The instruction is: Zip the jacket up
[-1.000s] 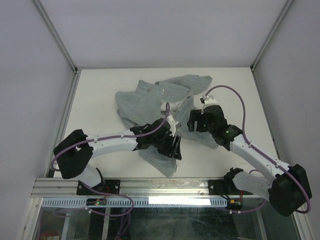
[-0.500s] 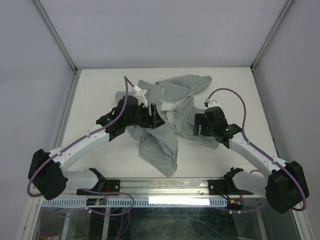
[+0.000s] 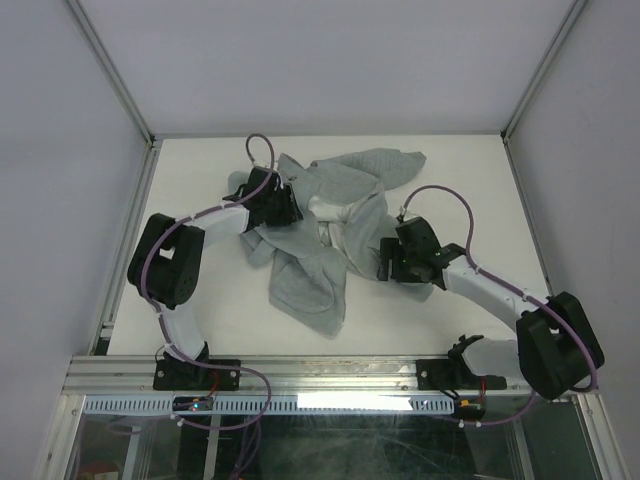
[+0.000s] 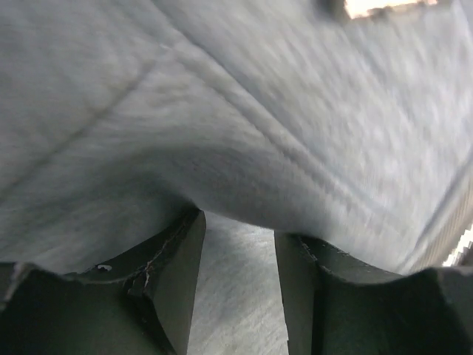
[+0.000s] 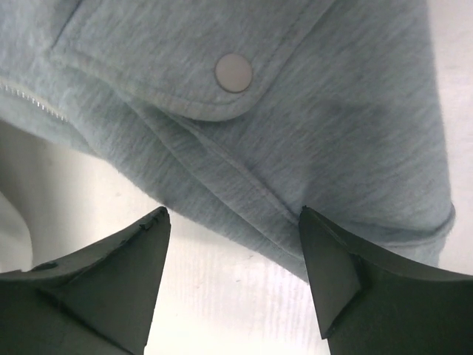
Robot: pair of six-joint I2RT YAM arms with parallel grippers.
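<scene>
The pale grey-green jacket [image 3: 310, 275] lies rumpled in the middle of the white table, its whiter lining [image 3: 335, 212] showing near the centre. My left gripper [image 3: 287, 207] rests on the jacket's upper left part. In the left wrist view its fingers [image 4: 177, 251] stand apart, their tips tucked under a fold of the jacket [image 4: 222, 111]. My right gripper [image 3: 386, 262] hangs open at the jacket's right edge. In the right wrist view its gripper [image 5: 233, 220] spans a hem of the jacket [image 5: 332, 111], with a snap button [image 5: 233, 72] and zipper teeth [image 5: 33, 100] just beyond.
The table [image 3: 200, 300] is boxed in by pale walls and metal posts [image 3: 110, 70]. A metal rail [image 3: 320, 375] with both arm bases runs along the near edge. Purple cables [image 3: 440, 195] loop above each wrist.
My left arm has swung from the jacket's lower middle up to its upper left part. The right gripper has slid a little down. The lower flap has shifted slightly left.
</scene>
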